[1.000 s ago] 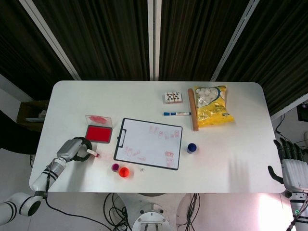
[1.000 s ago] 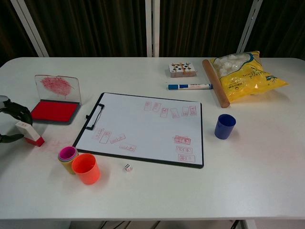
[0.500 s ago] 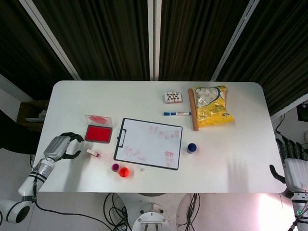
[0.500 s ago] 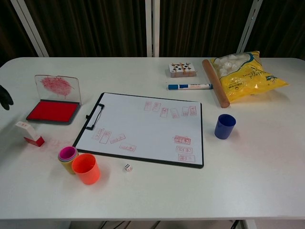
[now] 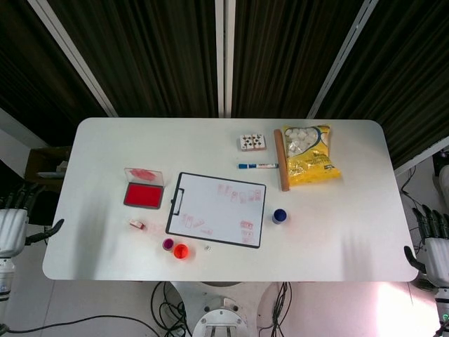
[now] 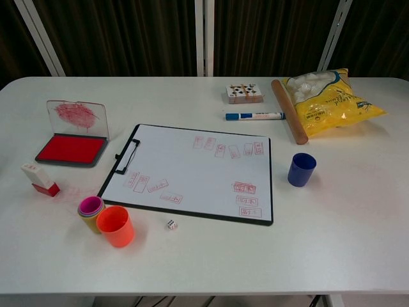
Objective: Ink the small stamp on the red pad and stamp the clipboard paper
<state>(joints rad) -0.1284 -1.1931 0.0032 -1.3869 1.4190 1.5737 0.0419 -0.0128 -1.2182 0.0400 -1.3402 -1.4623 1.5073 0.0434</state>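
The small stamp (image 5: 137, 225) (image 6: 39, 180), white with a red base, lies on its side on the table, left of the clipboard and below the red pad. The red ink pad (image 5: 144, 194) (image 6: 71, 149) sits open with its clear lid raised. The clipboard (image 5: 216, 208) (image 6: 192, 171) holds white paper with several red stamp marks. My left hand (image 5: 12, 227) hangs off the table's left edge, open and holding nothing. My right hand (image 5: 434, 246) is beyond the right edge, also open. Neither hand shows in the chest view.
A purple cup (image 6: 91, 209) and an orange cup (image 6: 115, 225) stand near the clipboard's lower left, with a small die (image 6: 171, 224) beside them. A blue cup (image 6: 301, 169) stands to its right. Farther back lie a marker (image 6: 254, 116), a card deck (image 6: 244, 93), a wooden stick (image 6: 289, 119) and a yellow bag (image 6: 327, 94).
My left hand let go of the small stamp and pulled back off the table's left side. The stamp stays lying by the pad. My right hand stayed at about the same height.
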